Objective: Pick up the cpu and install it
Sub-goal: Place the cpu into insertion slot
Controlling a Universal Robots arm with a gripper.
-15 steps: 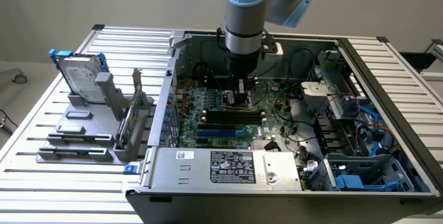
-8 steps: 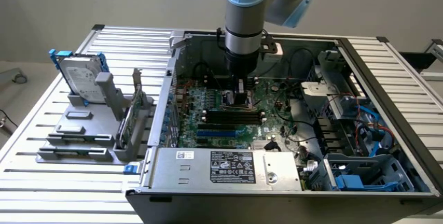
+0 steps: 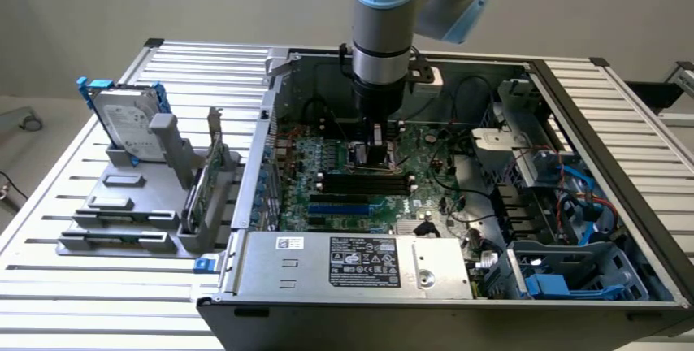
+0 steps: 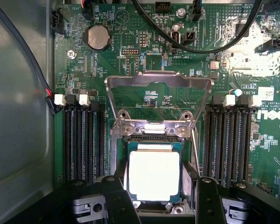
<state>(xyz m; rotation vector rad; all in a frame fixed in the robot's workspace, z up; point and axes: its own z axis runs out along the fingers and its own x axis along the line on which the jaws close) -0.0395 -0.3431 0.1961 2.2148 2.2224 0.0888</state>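
Observation:
The cpu (image 4: 154,175), a flat square chip with a pale silvery top, sits level between my gripper's two black fingers (image 4: 117,198), directly over the motherboard's socket (image 4: 151,135). My gripper (image 4: 155,189) is shut on the cpu, its pads against two opposite edges. The socket's metal load plate (image 4: 158,81) stands flipped open beyond it. In the exterior view my gripper (image 3: 376,146) points straight down into the open computer case (image 3: 607,123), low over the green motherboard (image 3: 434,164). Whether the chip rests in the socket or hovers just above it, I cannot tell.
Black memory slots (image 4: 81,140) flank the socket on both sides. Black cables (image 4: 191,42) cross the board past the load plate. Outside the case, toward the exterior view's left, a hard drive in a blue bracket (image 3: 128,123) stands in a grey rack (image 3: 119,205). A power supply (image 3: 363,262) fills the case's near edge.

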